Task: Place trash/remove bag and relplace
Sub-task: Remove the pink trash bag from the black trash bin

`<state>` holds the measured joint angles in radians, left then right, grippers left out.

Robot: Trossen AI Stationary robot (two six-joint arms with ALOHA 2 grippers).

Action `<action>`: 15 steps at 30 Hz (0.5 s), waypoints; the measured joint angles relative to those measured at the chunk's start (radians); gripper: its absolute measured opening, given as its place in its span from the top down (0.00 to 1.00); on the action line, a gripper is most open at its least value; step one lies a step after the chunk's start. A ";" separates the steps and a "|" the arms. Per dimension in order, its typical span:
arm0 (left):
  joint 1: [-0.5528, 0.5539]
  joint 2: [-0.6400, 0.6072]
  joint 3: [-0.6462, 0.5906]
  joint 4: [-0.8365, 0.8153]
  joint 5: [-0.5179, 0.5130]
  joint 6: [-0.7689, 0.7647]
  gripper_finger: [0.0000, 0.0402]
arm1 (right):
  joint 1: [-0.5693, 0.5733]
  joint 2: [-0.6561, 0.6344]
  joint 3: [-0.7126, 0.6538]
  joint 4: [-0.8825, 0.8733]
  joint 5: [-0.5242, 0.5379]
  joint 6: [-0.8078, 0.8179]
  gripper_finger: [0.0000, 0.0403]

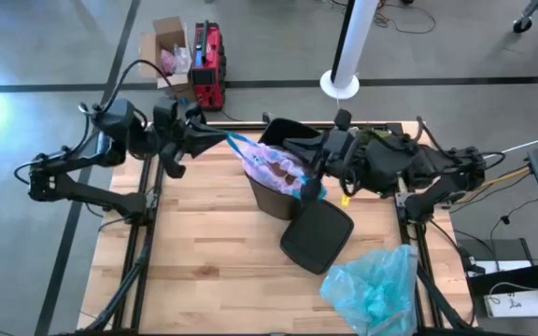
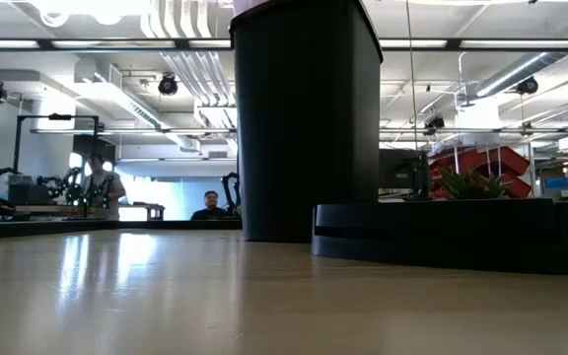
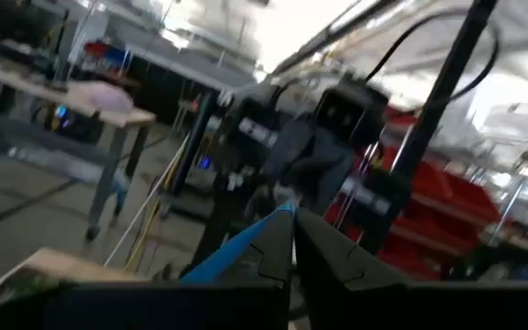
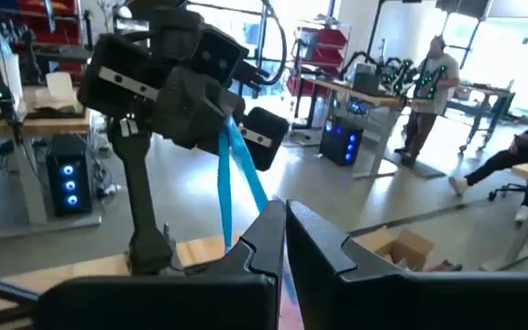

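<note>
1. Replacement bag (image 1: 374,287): crinkly translucent light blue plastic, loose heap at the near right corner of your tabletop (image 1: 204,261). Partly over the edge; no print readable.

2. Bin lid (image 1: 317,234): black, flat on the tabletop, just beside the bin on its near side. Low view shows it as a dark slab w/ a slot; no label visible.

3. Bin (image 1: 278,191): black, upright, mid tabletop toward the far edge. Low view cuts off its top; no brand or writing legible on the wall.

4. Bag (image 1: 274,168): thin pale pink-lavender liner, bunched at the bin's mouth, one blue tie (image 1: 239,144) drawn out to the left. Contents hidden; you can't tell whether any trash sits inside.

5. Left tool (image 1: 220,139): over the far left part of the tabletop, fingers together, clamped on a blue tie of the bag. Own wrist view shows the blue strip running in btwn the closed fingers (image 3: 328,252); the rest there is blurred.

6. Right tool (image 1: 312,183): above the bin's right rim, fingers together, holding nothing. Own wrist view shows blue strips hanging from the left tool down to the bag, behind these closed fingertips.

7. Beyond the tabletop: white post (image 1: 348,47), red case (image 1: 206,65) and open cardboard box (image 1: 168,47) on the floor; writing unreadable. Persons (image 2: 100,184) at far benches; red storage bins (image 2: 481,163) at right.
</note>
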<state>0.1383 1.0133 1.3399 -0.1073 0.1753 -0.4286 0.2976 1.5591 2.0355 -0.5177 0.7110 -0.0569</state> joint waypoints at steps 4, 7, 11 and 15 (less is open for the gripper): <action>0.000 -0.013 -0.001 -0.035 0.000 0.001 1.00 | 0.043 -0.031 0.066 -0.200 0.002 0.137 0.90; 0.000 -0.032 -0.027 -0.037 -0.005 -0.002 1.00 | 0.075 -0.051 0.117 -0.460 -0.011 0.371 0.79; 0.000 -0.048 -0.062 -0.036 -0.009 -0.020 1.00 | 0.113 -0.058 0.138 -0.778 -0.137 0.702 0.62; 0.000 -0.051 -0.073 -0.032 -0.010 -0.024 1.00 | 0.152 -0.054 0.096 -0.876 -0.188 0.873 0.48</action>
<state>0.1387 0.9623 1.2673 -0.1397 0.1655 -0.4529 0.4495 1.5056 2.1318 -1.3939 0.5229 0.8158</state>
